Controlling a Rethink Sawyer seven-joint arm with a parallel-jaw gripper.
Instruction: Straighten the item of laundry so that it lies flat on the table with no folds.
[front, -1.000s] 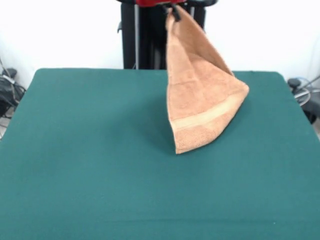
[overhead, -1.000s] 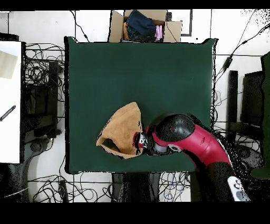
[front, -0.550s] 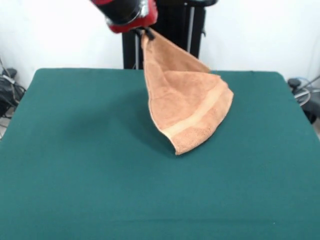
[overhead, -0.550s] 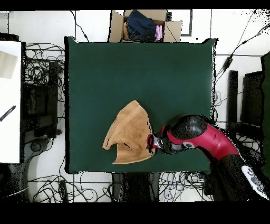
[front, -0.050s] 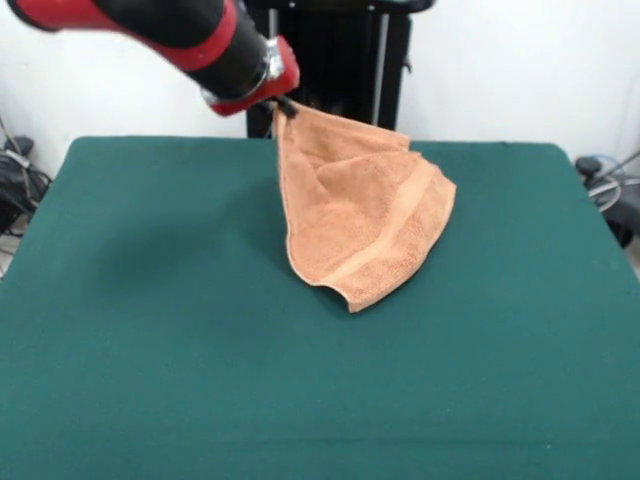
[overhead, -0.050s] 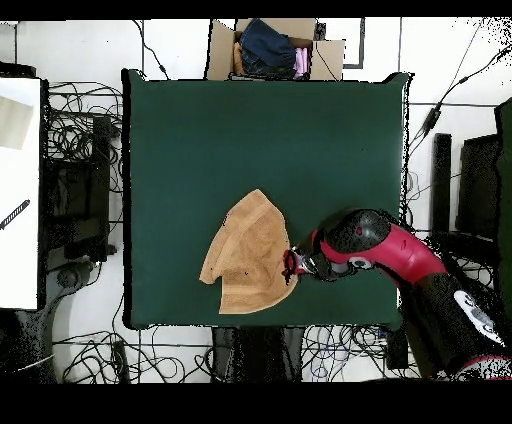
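Over the dark green worktop (front, -0.050s: 150, 330), the claw (front, -0.050s: 282, 104) hangs clenched on one corner of the orange-tan towel (front, -0.050s: 360, 215), which drapes down and away from it in loose folds, its lower rounded edge resting on the felt below the claw.

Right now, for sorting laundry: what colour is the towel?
Orange-tan, with a paler woven band; the towel shows best in the front view.
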